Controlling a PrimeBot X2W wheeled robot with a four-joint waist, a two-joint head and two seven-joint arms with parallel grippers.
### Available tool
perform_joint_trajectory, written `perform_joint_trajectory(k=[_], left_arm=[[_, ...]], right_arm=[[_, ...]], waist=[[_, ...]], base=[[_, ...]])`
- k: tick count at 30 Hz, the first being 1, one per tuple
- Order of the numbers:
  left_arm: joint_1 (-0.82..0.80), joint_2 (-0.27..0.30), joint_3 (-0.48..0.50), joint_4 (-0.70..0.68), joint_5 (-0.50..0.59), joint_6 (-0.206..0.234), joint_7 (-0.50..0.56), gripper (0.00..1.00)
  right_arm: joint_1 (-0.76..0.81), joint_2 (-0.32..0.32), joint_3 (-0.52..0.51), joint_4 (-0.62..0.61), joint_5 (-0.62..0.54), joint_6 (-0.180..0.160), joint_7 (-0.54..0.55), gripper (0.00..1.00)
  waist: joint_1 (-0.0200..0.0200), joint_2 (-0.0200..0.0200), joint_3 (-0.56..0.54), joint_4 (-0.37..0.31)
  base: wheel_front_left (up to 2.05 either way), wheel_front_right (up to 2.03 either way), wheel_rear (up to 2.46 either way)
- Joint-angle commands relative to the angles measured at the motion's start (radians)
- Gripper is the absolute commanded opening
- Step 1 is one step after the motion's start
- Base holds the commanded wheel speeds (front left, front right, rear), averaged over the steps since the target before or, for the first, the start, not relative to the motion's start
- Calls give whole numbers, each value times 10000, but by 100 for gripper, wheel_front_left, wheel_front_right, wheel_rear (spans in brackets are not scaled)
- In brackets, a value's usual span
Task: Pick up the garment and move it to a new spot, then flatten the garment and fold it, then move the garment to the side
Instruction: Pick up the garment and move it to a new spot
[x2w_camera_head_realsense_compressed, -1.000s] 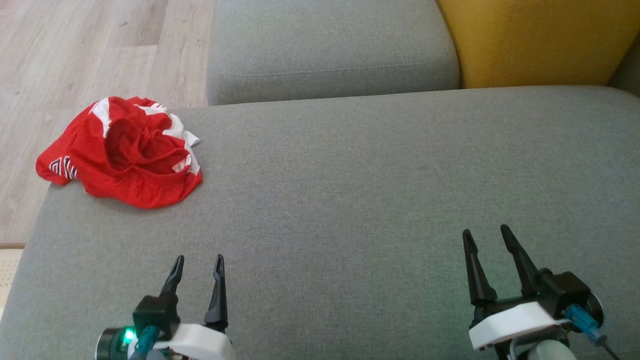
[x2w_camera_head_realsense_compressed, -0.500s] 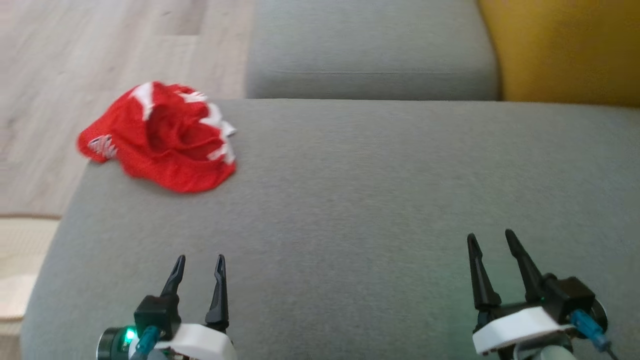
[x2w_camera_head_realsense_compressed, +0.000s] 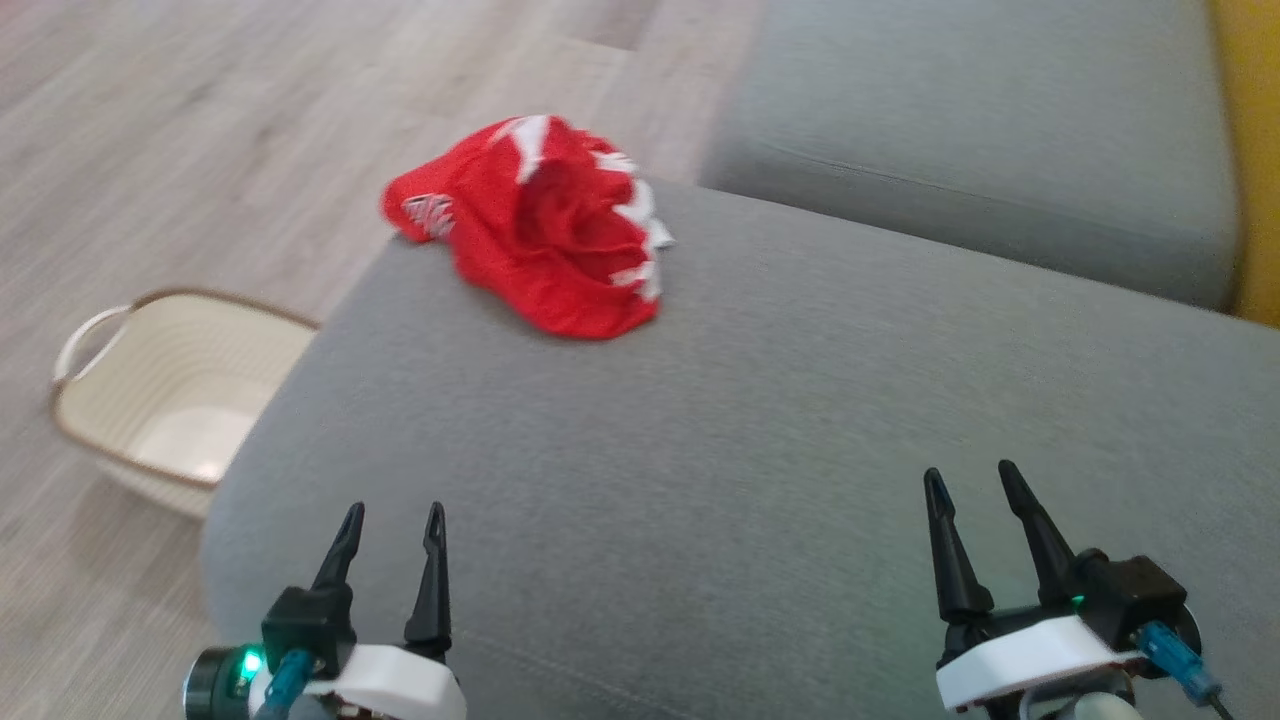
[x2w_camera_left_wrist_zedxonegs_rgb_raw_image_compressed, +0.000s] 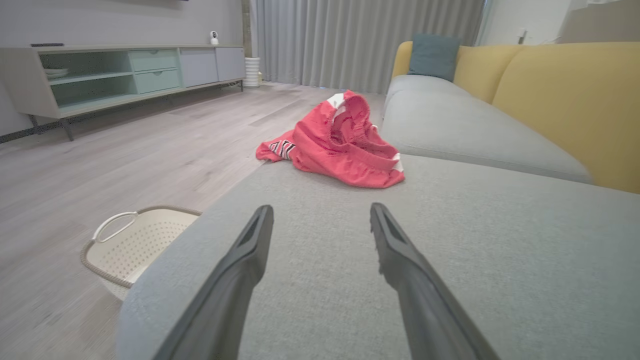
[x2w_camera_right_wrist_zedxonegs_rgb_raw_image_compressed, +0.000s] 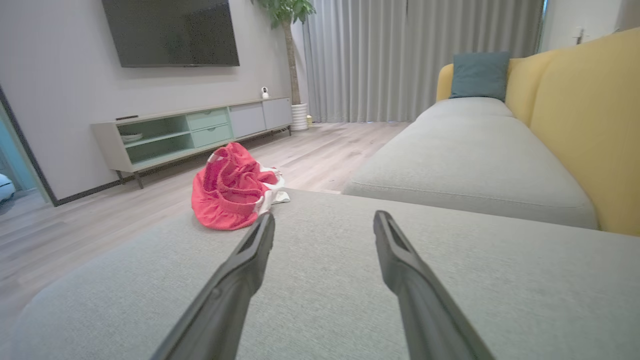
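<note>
The red garment (x2w_camera_head_realsense_compressed: 540, 240) is lying in a crumpled heap on the far left corner of the grey sofa cushion (x2w_camera_head_realsense_compressed: 720, 450), right at its edge. In the head view its long axis is running on a slant, from the upper left down to the lower right. The end with the striped print is pointing left and drooping over the cushion's edge toward the wooden floor (x2w_camera_head_realsense_compressed: 200, 140). The white-trimmed side is facing right, toward the second grey cushion (x2w_camera_head_realsense_compressed: 980, 130). A gathered opening in the middle of the heap is facing upward.

The left fingers (x2w_camera_head_realsense_compressed: 432, 580) are hovering over the near part of the cushion, spread wide and gripping nothing. They are pointing forward, and the garment is lying well ahead of them and slightly to their right. The right fingers (x2w_camera_head_realsense_compressed: 950, 560) are likewise standing wide apart and holding nothing, over the near right part of the cushion. The garment is sitting well apart from them, far ahead and off to their left.

A cream basket (x2w_camera_head_realsense_compressed: 170, 350) is standing on the floor beside the cushion's left edge, nearer than the garment.
</note>
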Motion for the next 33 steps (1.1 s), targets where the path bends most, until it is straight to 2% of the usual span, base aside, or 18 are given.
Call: perform_joint_trajectory(k=[1,5,18,24,28,33], left_arm=[[-514,71,334,-364,108,23,-126,100],[-494,126,406,-468,119,51,-126,100],[-483,204,615,-682,109,122,-126,100],[-963,567,863,-889,116,32,-126,100],[-1928,1060,1105,-1150,195,-91,-108,100],[-3941,1840,1226,-1287,272,-629,289,100]], right_arm=[[-350,-87,254,-332,86,-9,-111,100],[-412,-87,335,-305,161,-9,-111,100],[-563,-87,368,-210,166,-9,-111,100],[-522,-87,168,-340,4,-9,-111,100],[-677,-87,77,-467,-238,-9,-111,100],[-1380,-87,5,-755,-747,-9,-111,100]], waist=[[0,0,-19,561],[0,0,38,990],[0,0,155,1084],[0,0,475,635],[0,0,996,153],[0,0,2193,-689]], base=[[0,0,0],[0,0,0],[0,0,0],[0,0,0],[0,0,0],[0,0,0]])
